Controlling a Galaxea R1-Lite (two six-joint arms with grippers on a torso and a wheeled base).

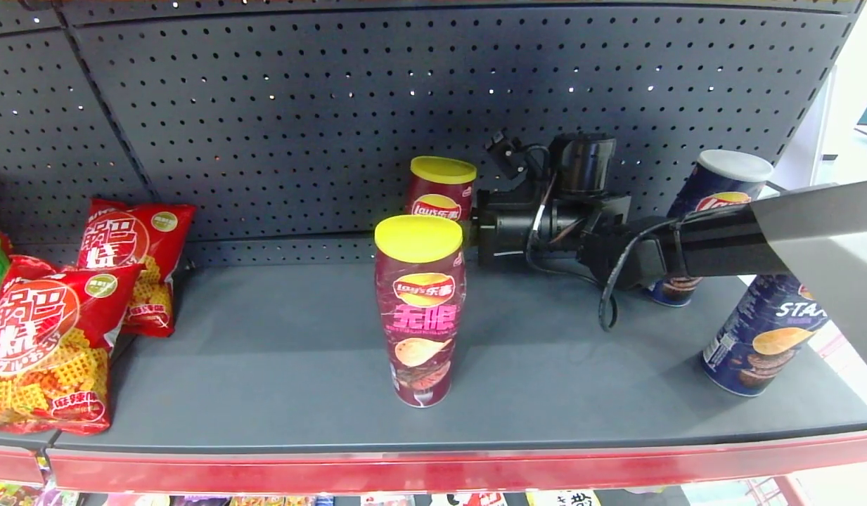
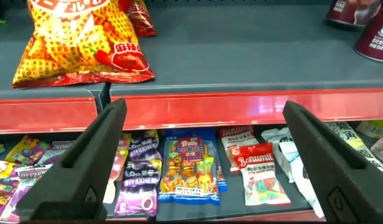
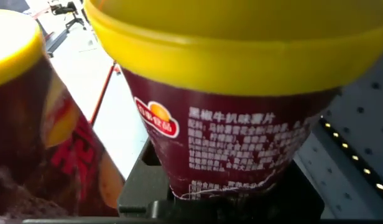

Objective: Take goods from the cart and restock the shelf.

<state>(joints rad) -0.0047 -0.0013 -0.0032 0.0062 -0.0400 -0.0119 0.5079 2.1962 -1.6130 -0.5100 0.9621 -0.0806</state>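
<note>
The right gripper (image 1: 473,226) pinches the rear can (image 1: 444,188), maroon with a yellow lid, at the back of the shelf (image 1: 264,365), just behind a matching front can (image 1: 420,316). Blue cans (image 1: 763,337) flank its arm, and snack bags (image 1: 46,344) lie far left. The left gripper (image 2: 205,107) hangs spread before the shelf's red edge.

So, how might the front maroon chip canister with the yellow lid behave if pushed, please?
The tall maroon yellow-lidded canister stands on a narrow base, so a high push would probably tip it. Being round, it might then roll on the grey shelf.
</note>
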